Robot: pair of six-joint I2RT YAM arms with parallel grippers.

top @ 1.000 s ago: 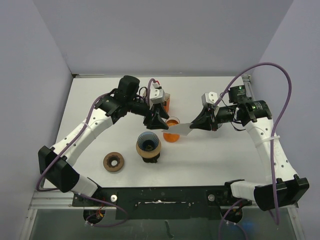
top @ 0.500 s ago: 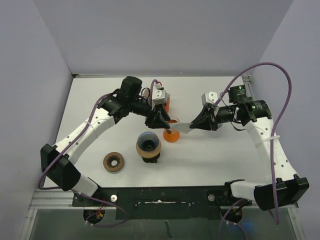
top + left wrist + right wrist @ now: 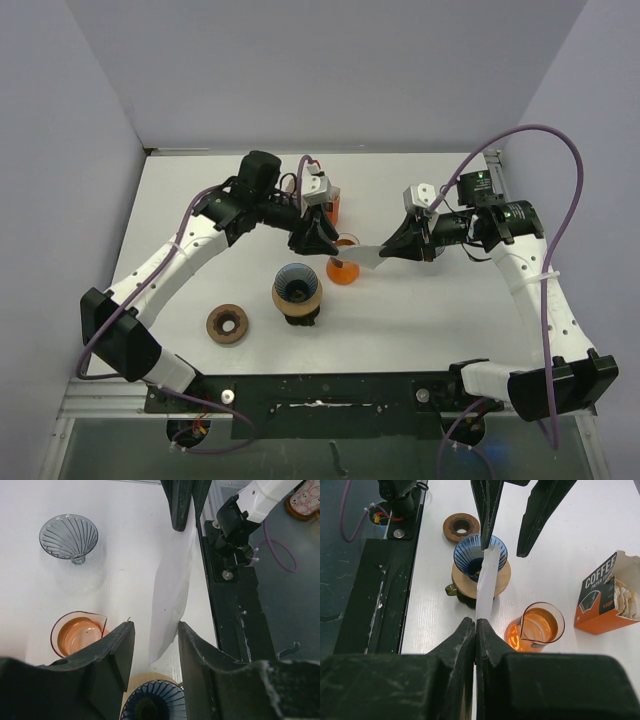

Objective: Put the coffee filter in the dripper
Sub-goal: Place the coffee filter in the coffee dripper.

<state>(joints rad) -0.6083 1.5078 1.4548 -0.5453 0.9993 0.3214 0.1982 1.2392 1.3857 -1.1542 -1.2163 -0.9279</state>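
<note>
My right gripper (image 3: pixel 397 248) (image 3: pixel 476 625) is shut on one end of the white paper coffee filter (image 3: pixel 366 258) (image 3: pixel 488 577) and holds it out flat above the table. The filter's free end (image 3: pixel 169 595) hangs between the fingers of my left gripper (image 3: pixel 320 243) (image 3: pixel 156 629). That gripper is open, with a gap on only one side of the paper. The dripper (image 3: pixel 297 284) (image 3: pixel 470 556) (image 3: pixel 155 702) is a blue ribbed cone. It sits on a round wooden collar over a dark cup, below and just nearer than the filter's free end.
An orange glass carafe (image 3: pixel 343 269) (image 3: pixel 536 628) stands under the filter. An orange coffee filter box (image 3: pixel 331 205) (image 3: pixel 606 597) stands behind it. A wooden ring (image 3: pixel 227 324) (image 3: pixel 461 526) lies front left. A clear ribbed glass cone (image 3: pixel 68 536) stands farther back. A black rail (image 3: pixel 320 390) runs along the near edge.
The left gripper has shifted slightly toward the filter's free end and its jaws have narrowed around it. The right gripper and the filter have stayed in place.
</note>
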